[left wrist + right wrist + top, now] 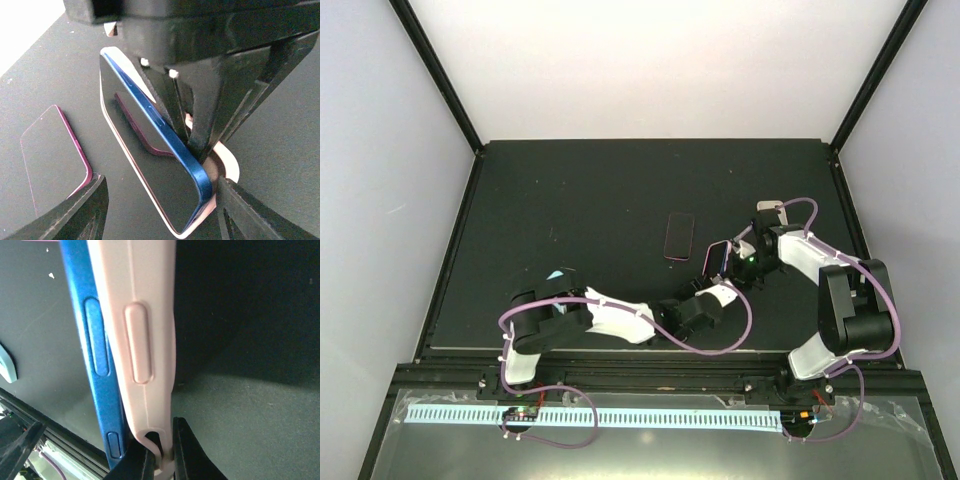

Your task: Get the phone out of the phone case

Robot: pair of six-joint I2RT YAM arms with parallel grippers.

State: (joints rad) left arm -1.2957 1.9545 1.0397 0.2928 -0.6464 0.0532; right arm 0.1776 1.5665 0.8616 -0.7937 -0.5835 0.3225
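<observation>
The task looks half done: the blue phone (145, 160), raised off the table (570, 200), has one long edge free of the pink phone case (145, 340) — the right gripper (160, 450) pinches its lip shut, while the left gripper (160, 187) straddles the phone's end, fingers apart.

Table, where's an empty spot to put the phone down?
The far strip of the table behind the maroon-edged phone is bare; so is the left side, from the table's edge to that phone, except a small blue bit. Crowded mid-right: left gripper, right gripper, phone, pink case.
</observation>
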